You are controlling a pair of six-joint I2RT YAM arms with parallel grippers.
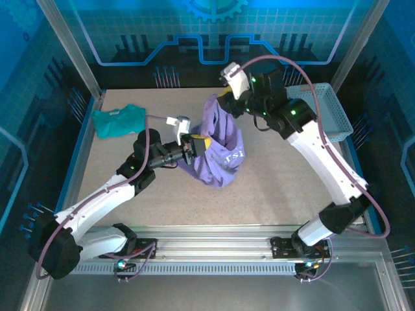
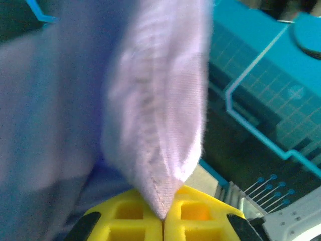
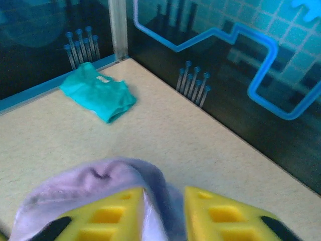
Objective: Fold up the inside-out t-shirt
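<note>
The inside-out t-shirt [image 1: 217, 146] hangs bunched like a bag between the two grippers. The left gripper [image 2: 163, 221] pinches tight on a seam. The right gripper [image 3: 163, 211], higher up, has cloth loosely between its yellow fingers [image 3: 220, 213]. I think they are lifting it to spread it. Next they should pull apart and lay it flat on the table [image 1: 292, 194].

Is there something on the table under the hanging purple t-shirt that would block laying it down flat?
Nothing visible lies on the table below the purple t-shirt. The teal shirt lies apart at the far left, and the basket is at the far right.
</note>
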